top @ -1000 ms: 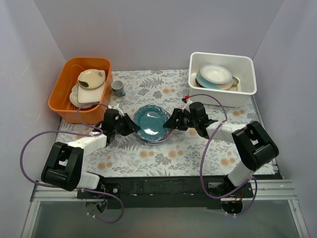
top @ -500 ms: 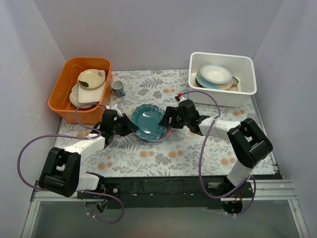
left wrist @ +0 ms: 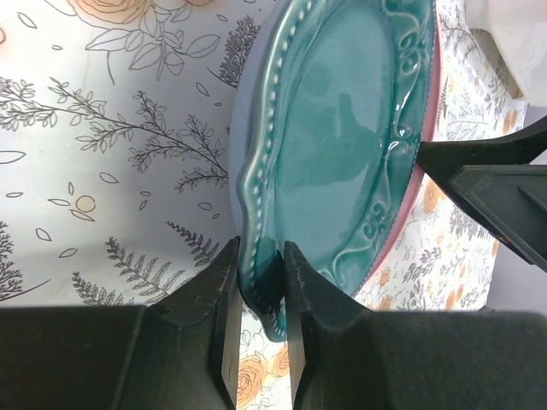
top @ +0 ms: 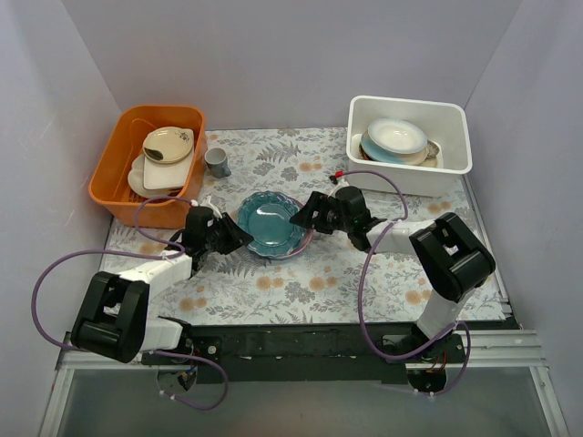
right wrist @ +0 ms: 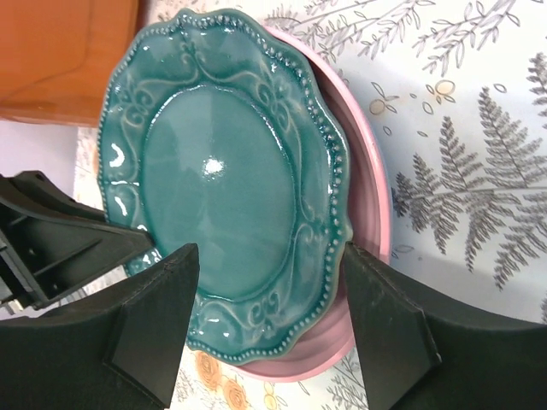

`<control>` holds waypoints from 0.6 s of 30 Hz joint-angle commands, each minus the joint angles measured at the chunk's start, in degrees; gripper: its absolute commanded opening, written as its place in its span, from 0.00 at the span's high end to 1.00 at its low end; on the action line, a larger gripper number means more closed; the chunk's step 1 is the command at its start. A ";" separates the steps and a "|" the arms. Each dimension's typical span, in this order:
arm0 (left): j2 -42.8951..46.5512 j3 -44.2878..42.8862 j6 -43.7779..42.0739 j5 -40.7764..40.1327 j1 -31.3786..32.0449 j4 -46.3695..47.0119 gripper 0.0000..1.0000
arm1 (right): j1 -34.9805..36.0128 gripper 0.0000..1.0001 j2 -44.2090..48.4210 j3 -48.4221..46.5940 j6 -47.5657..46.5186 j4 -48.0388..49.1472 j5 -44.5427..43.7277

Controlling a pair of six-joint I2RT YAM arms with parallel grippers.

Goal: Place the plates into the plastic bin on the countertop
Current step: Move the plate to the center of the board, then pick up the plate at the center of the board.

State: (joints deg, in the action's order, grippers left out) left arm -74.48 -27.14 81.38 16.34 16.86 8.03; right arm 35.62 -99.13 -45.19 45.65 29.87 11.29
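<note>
A teal scalloped plate lies on a pinkish plate in the middle of the floral countertop. My left gripper is shut on the teal plate's left rim, one finger above and one below. My right gripper is open at the plates' right edge, its fingers spread wide over the teal plate. The white plastic bin at the back right holds several stacked plates.
An orange tub with beige dishes stands at the back left. A small grey cup stands beside it. Grey walls close in the counter on three sides.
Both grippers have moved a little left with the plates. The teal plate's left rim is still in the left gripper. The right gripper has reached further over the plates.
</note>
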 commanded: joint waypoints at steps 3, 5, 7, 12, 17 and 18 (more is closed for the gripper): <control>0.48 1.29 -0.26 8.80 1.33 6.82 1.00 | 2.18 0.26 -5.98 2.56 5.67 7.46 10.32; 0.04 1.56 -0.35 8.80 1.33 7.17 1.00 | 2.18 0.27 -6.51 3.96 7.25 11.34 12.43; -0.23 1.73 -0.52 8.62 1.33 7.35 1.00 | 2.18 0.28 -6.95 4.67 8.05 17.11 14.19; -1.89 2.35 -0.79 8.27 1.33 8.40 1.00 | 2.26 0.38 -9.58 4.94 11.91 28.13 22.19; -2.95 2.70 -0.61 8.27 1.33 9.37 1.00 | 2.18 0.46 -12.31 5.37 15.34 36.46 26.58; -3.13 2.61 -0.70 8.18 1.33 9.54 1.00 | 2.26 0.49 -12.57 5.29 15.61 37.62 27.20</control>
State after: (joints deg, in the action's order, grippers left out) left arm -76.44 -24.69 83.96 15.42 14.94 12.97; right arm 32.45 -109.12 -40.47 54.76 57.89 18.68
